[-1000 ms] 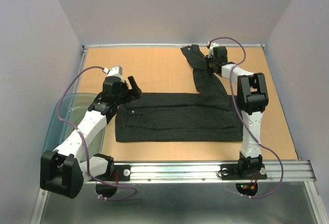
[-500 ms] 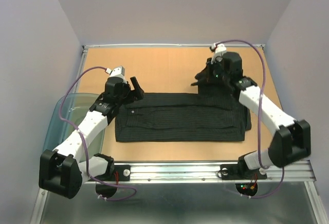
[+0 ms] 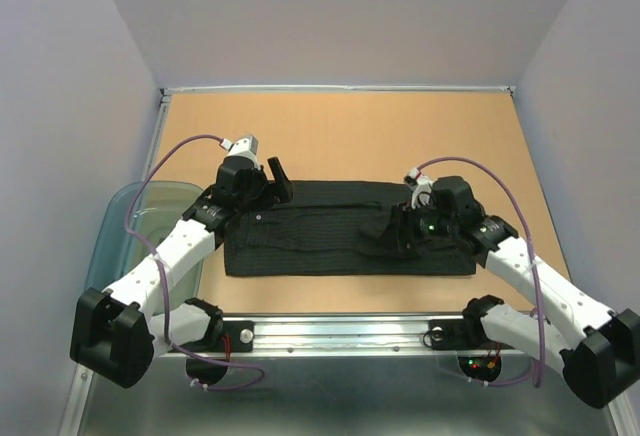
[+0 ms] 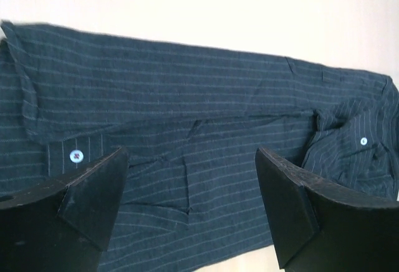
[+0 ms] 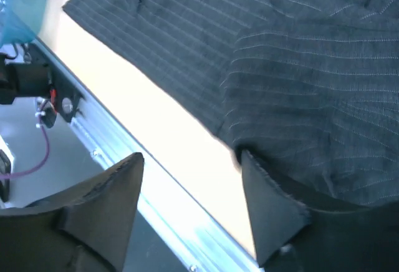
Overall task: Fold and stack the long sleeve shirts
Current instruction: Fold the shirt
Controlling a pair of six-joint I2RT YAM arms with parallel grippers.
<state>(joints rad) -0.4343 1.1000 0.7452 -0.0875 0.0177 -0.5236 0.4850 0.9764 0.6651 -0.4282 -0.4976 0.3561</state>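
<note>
The long sleeve shirt, black with thin pinstripes, lies as a wide flat rectangle near the table's front edge. One sleeve lies folded across its right half, slightly bunched. My right gripper hovers low over that sleeve, open; in the right wrist view the striped cloth rests against one finger and nothing is between the jaws. My left gripper is open above the shirt's far left corner; its wrist view shows the shirt with a white button below it.
A translucent blue-grey plastic tub sits off the table's left edge under the left arm, its corner also in the right wrist view. A metal rail runs along the near edge. Walls enclose the far and side edges.
My right arm swung the sleeve from the far right corner down and across onto the shirt body, then its jaws opened and let go. My left gripper drifted slightly right.
</note>
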